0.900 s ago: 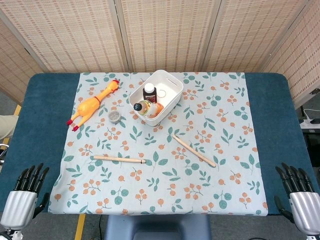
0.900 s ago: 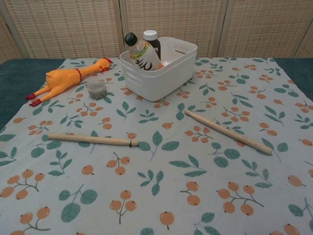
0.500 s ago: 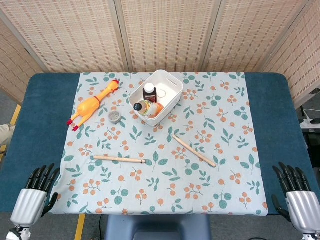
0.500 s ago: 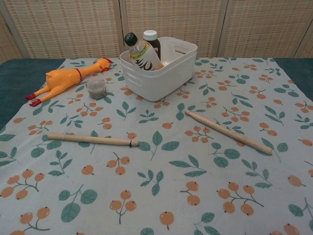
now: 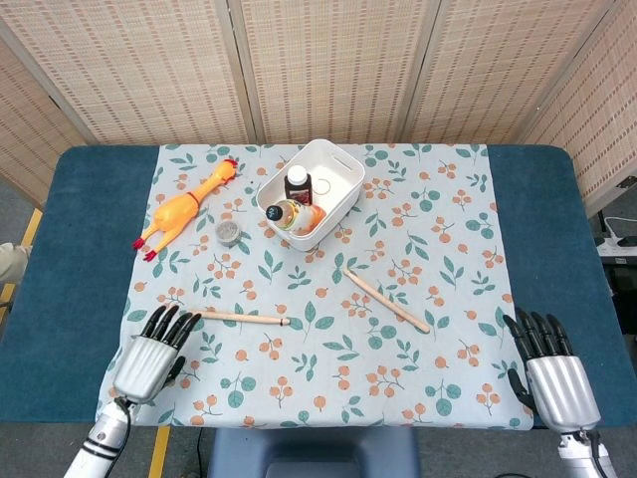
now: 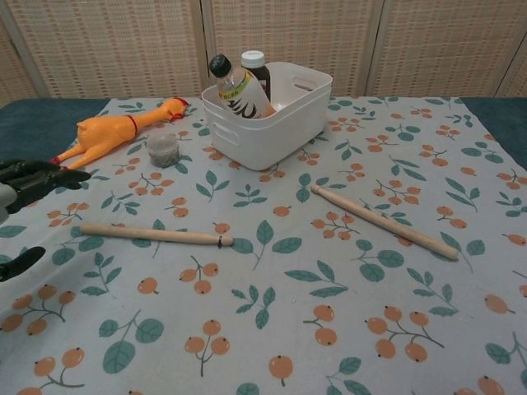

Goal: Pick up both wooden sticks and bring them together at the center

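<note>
Two wooden sticks lie apart on the patterned cloth (image 5: 448, 259): the left stick (image 5: 237, 318) near the left side, the right stick (image 5: 387, 300) slanting right of centre. The left hand (image 5: 151, 354), fingers spread and holding nothing, hovers by the left stick's left end. The right hand (image 5: 549, 370), likewise released, sits at the cloth's near right corner. Farther off stand a white bin (image 5: 333, 174) and rubber chicken (image 5: 184, 207)

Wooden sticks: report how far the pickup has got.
Done: nothing. Both sticks lie flat on the tablecloth, apart. In hand: the left hand is open, fingertips near the left stick and not gripping it; the right hand is open at the cloth's edge, away from the right stick. Left: grasp each stick, lift, bring them together at the center.
</note>
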### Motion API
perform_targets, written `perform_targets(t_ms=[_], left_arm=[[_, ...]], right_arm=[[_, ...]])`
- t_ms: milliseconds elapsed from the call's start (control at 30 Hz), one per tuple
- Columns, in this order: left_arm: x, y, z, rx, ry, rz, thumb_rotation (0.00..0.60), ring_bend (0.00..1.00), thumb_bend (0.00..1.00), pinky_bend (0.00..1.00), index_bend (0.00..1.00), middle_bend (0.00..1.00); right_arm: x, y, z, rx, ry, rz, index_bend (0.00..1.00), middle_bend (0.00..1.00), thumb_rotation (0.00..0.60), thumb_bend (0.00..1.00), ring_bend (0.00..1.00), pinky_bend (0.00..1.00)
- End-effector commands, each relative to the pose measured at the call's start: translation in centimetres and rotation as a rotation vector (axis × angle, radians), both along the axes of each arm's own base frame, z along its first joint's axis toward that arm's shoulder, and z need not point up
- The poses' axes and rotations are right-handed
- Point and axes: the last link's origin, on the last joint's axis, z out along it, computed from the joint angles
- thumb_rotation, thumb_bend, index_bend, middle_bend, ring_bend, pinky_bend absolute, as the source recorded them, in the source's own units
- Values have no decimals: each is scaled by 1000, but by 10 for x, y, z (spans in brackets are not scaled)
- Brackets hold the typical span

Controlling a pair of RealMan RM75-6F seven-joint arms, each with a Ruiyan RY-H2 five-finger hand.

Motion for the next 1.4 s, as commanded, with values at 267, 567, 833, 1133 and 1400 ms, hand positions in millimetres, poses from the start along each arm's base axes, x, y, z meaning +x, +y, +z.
perform_targets(t_ms=[267, 567, 833, 1133, 1400], left_arm=[[15, 37, -29, -43, 55, -44, 600, 93, 430, 95, 101, 198], [16, 57, -53, -68, 93, -31, 600, 95, 429, 95, 167, 220], [15, 65, -65, -73, 132, -47, 600, 95, 430, 95, 201, 232], [11, 70, -71, -76, 161, -41, 600, 114, 430, 95, 316, 309], [2, 76, -76, -49, 237, -45, 600, 138, 430, 95, 368, 363]], right_arm=[[-4, -29, -19, 32, 42, -27, 0, 0, 600, 356, 0, 0], [-11, -41, -20, 44, 61, -47, 0, 0, 600, 356, 0, 0], [-16, -45, -22, 77, 64, -62, 0, 0, 600, 356, 0, 0], [-20, -48, -20, 72, 67, -72, 0, 0, 600, 357, 0, 0], [-22, -47, -19, 85, 71, -79, 0, 0, 600, 356, 0, 0]])
